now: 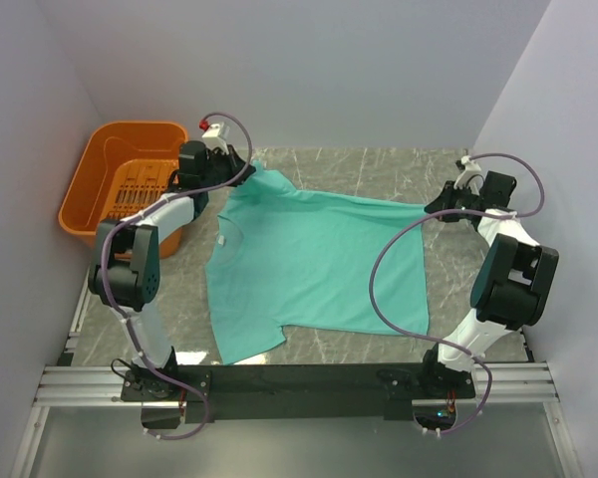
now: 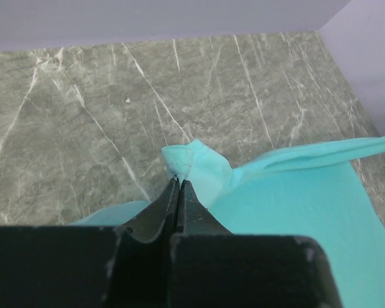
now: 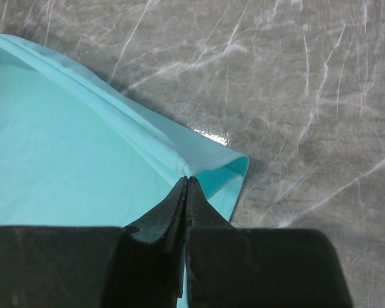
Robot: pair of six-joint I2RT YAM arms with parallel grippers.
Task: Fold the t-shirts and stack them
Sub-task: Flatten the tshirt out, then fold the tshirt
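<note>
The teal-green t-shirt (image 1: 314, 264) lies spread on the marble table, collar to the left, one sleeve at the near left. My left gripper (image 1: 241, 162) is shut on its far left sleeve tip, which sticks up between the jaws in the left wrist view (image 2: 194, 168). My right gripper (image 1: 434, 207) is shut on the far right hem corner, folded over at the tips in the right wrist view (image 3: 208, 168). The cloth's far edge runs stretched between both grippers.
An orange slotted basket (image 1: 100, 164) stands at the far left, beside the left arm. White walls close in the table on the left, back and right. Bare marble (image 1: 379, 164) lies beyond the shirt.
</note>
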